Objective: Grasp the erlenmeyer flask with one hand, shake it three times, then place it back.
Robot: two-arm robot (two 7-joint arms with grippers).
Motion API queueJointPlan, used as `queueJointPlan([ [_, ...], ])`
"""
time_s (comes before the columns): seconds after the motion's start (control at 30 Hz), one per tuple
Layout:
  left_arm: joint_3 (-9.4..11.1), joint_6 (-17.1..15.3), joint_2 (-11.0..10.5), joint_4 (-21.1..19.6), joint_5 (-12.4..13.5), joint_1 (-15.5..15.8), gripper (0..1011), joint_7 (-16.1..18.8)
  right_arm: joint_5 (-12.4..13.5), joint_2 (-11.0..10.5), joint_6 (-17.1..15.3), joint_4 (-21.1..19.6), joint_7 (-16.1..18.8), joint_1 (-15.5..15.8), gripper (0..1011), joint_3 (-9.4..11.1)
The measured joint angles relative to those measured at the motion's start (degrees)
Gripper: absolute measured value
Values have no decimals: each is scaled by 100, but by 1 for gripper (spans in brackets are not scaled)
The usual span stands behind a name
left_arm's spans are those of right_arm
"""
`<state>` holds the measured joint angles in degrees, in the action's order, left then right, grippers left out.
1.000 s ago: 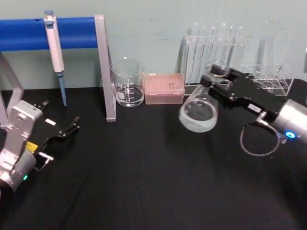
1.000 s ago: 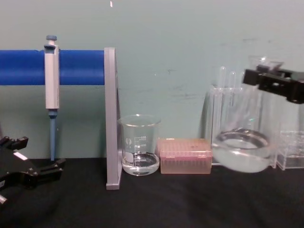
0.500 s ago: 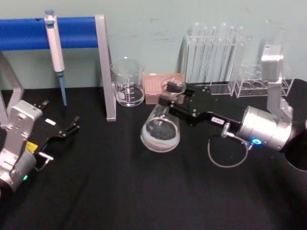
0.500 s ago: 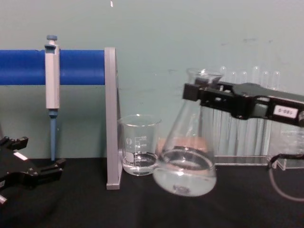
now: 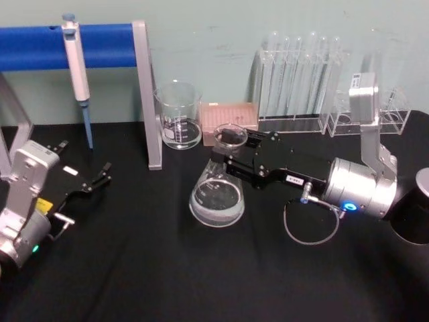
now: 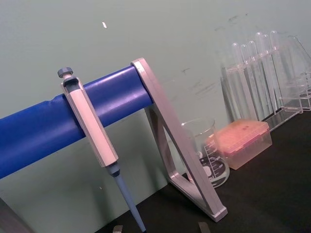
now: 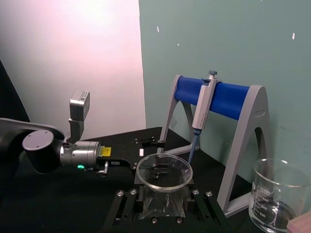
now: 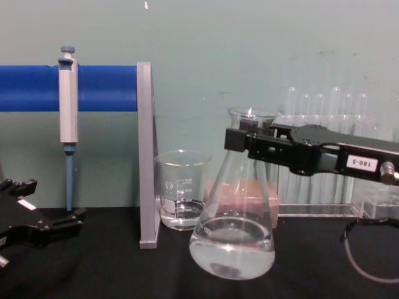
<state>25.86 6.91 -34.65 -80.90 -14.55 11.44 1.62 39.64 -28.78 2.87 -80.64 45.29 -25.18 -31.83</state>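
The erlenmeyer flask (image 5: pixel 216 198) is clear glass with a little liquid in its wide base. It is held upright in the air over the middle of the black table, in front of the pink box. My right gripper (image 5: pixel 231 151) is shut on its neck just under the flared rim, reaching in from the right. From the side, the flask (image 8: pixel 232 243) hangs low under the right gripper (image 8: pixel 249 140); its base does not touch the table. The right wrist view looks down onto the flask rim (image 7: pixel 163 171). My left gripper (image 5: pixel 94 180) rests open at the table's left, far from the flask.
A glass beaker (image 5: pixel 178 115) and a pink tip box (image 5: pixel 231 117) stand behind the flask. Test tubes in a clear rack (image 5: pixel 298 74) and a second rack (image 5: pixel 375 111) line the back right. A pipette (image 5: pixel 75 57) hangs on the blue-barred stand (image 5: pixel 149 100) at the back left.
The right gripper carried the flask from up by the racks at the right, tilted, leftward and down over the table's middle. The flask is now upright. The left arm stayed still.
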Motion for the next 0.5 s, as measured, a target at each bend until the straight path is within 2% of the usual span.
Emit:
queueJointPlan([
  [0.5, 0, 0, 0, 0, 0, -1, 1001, 0, -123, 32, 28, 265, 34, -81, 449, -172],
])
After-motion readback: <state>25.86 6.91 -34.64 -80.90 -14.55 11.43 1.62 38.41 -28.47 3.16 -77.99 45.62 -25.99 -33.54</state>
